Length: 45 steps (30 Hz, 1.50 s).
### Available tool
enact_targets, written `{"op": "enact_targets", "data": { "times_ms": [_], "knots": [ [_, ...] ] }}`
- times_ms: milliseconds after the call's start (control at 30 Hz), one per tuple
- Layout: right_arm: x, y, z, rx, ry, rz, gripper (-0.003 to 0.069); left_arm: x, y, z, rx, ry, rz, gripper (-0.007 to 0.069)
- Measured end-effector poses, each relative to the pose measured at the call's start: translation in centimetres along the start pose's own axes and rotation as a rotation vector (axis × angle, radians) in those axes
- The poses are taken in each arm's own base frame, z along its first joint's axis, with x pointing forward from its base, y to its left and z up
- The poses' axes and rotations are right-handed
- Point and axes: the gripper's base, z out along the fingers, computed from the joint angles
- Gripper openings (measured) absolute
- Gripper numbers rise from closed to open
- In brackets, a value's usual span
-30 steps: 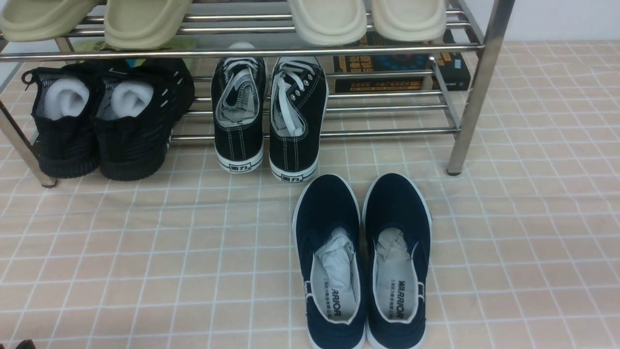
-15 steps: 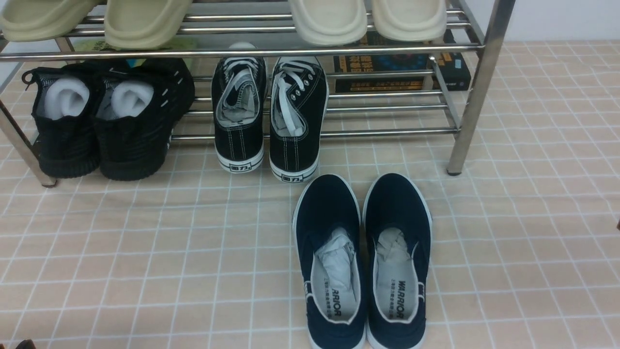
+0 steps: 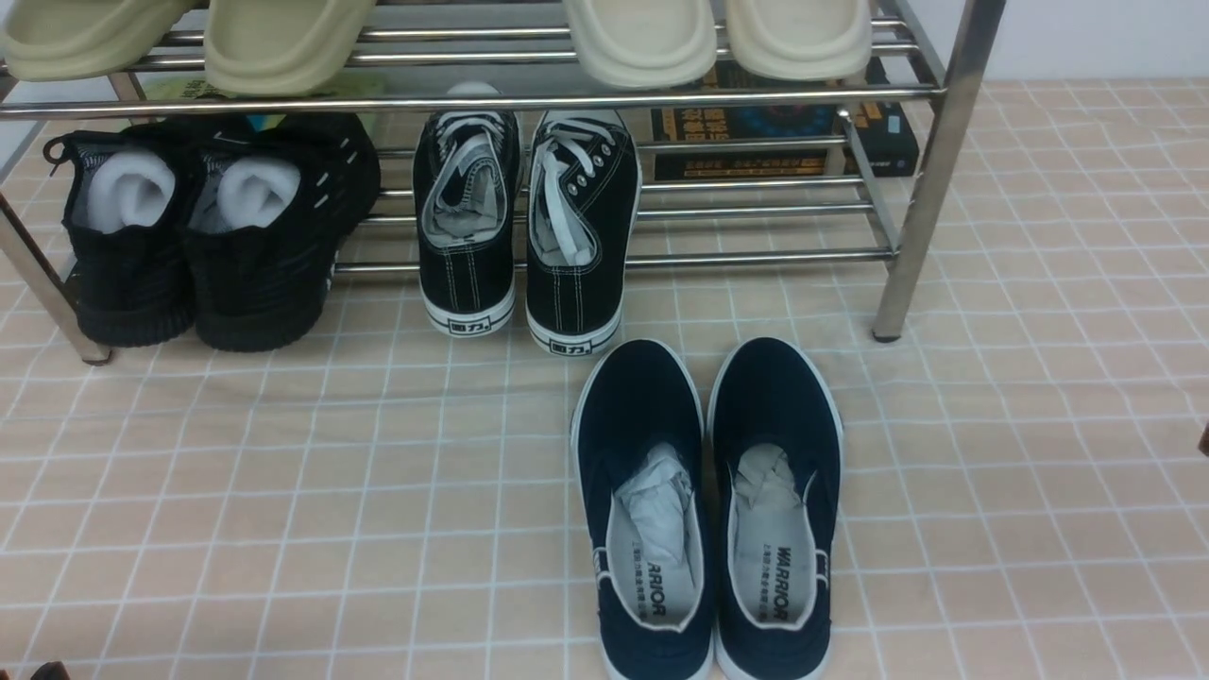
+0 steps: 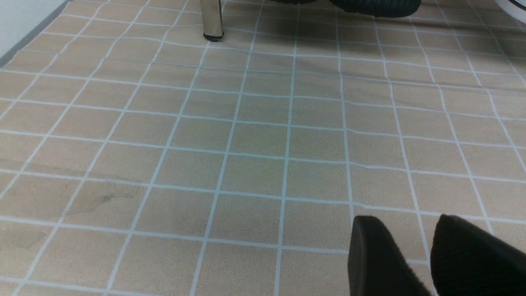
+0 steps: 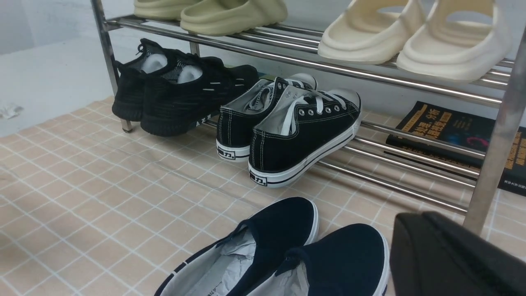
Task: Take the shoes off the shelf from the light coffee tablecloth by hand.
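The shoes, a navy slip-on pair with white soles and paper stuffing, stand side by side on the light coffee tablecloth (image 3: 283, 491) in front of the shelf (image 3: 930, 179): left shoe (image 3: 638, 406), right shoe (image 3: 774, 397). Both toes point at the rack. In the right wrist view the same shoes (image 5: 349, 250) lie just beside my right gripper (image 5: 419, 218), which is shut and empty, close to the chrome leg (image 5: 493, 156). My left gripper (image 4: 407, 222) hovers open over bare tablecloth (image 4: 246, 144), with nothing between its fingers.
On the bottom tier rest black lace-up sneakers (image 3: 524, 217) and all-black knit sneakers (image 3: 198, 236), heels hanging over the front bar. Olive slippers (image 3: 283, 42) and cream slippers (image 3: 718, 38) sit on the upper tier. Dark books (image 3: 774, 132) lie behind the rack.
A dark sliver has come into the front view at its right edge. The navy shoes and everything on the rack have stayed put.
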Motion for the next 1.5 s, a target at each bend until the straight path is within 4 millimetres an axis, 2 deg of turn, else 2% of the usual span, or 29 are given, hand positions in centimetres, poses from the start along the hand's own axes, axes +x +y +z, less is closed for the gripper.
{"op": "enact_targets", "data": {
  "times_ms": [500,667,867,933,967,1033,1267,1500],
  "knots": [
    [0.0,0.0,-0.1,-0.001,-0.002,0.002,0.0002,0.0,0.0,0.0,0.000,0.000,0.000,0.0243],
    [0.6,-0.3,0.0,0.028,0.012,0.005,0.0004,0.0,0.0,0.0,0.000,0.000,0.000,0.0243],
    [3.7,-2.0,-0.6,0.222,0.053,0.018,0.0010,0.0,0.0,0.0,0.000,0.000,0.000,0.0243],
    [5.8,-2.6,-1.5,0.313,0.057,0.001,0.0012,0.0,0.0,0.0,0.000,0.000,0.000,0.0243],
    [5.9,-2.6,-1.6,0.319,0.056,0.001,0.0012,0.0,0.0,0.0,0.000,0.000,0.000,0.0243],
    [8.1,-2.9,-2.5,0.406,0.051,-0.030,0.0015,0.0,0.0,0.0,0.000,0.000,0.000,0.0243],
    [12.5,-3.4,-3.5,0.551,0.089,-0.025,0.0024,0.0,0.0,0.0,0.000,0.000,0.000,0.0243],
    [13.9,-3.7,-3.8,0.617,0.186,0.025,0.0031,0.0,0.0,0.0,0.000,0.000,0.000,0.0243]
  ]
}}
